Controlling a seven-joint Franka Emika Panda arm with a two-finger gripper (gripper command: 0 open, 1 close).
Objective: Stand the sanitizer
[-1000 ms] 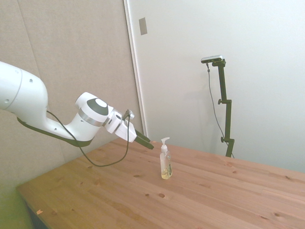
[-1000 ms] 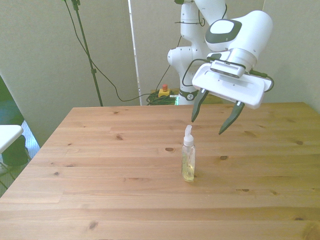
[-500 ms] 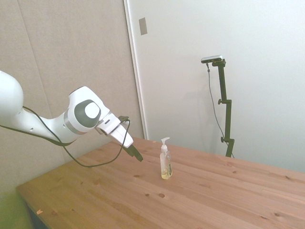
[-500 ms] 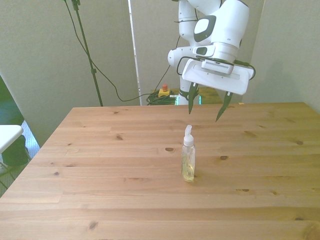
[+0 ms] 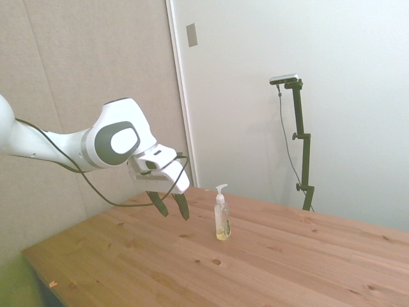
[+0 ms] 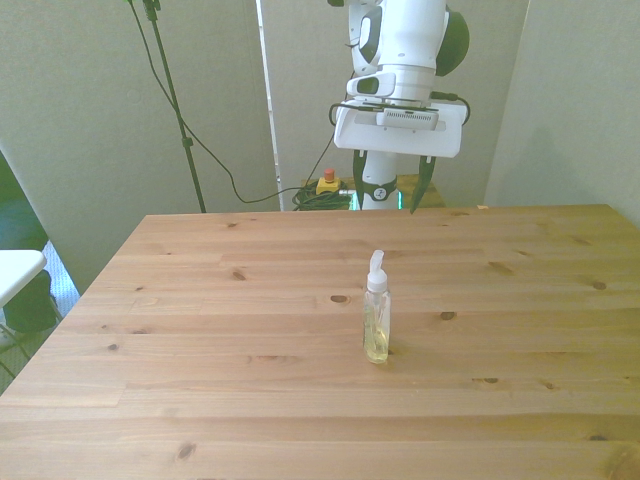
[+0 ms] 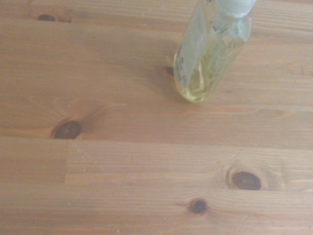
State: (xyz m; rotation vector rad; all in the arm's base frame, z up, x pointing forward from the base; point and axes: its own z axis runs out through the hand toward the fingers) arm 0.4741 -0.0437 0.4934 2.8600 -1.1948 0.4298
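The sanitizer (image 5: 222,221) stands upright on the wooden table (image 5: 300,272), a slim clear bottle with pale yellow liquid and a white pump top. The front view has the sanitizer (image 6: 377,325) near the table's middle. My gripper (image 5: 171,207) hangs above the table to the side view's left of the bottle, well apart from it, fingers pointing down, open and empty. Seen from the front, the gripper (image 6: 393,188) is over the table's far edge, behind the bottle. The wrist view catches the lower part of the sanitizer (image 7: 210,54) on the planks.
The table (image 6: 200,350) is bare knotted wood apart from the bottle. Cables and a red button (image 6: 327,178) lie on a wooden stand behind the far edge. A white surface (image 6: 15,272) shows at the front view's left edge.
The arm has pulled back from behind the bottle toward the table's far edge, and the gripper has turned to point down. The sanitizer has stayed upright in place.
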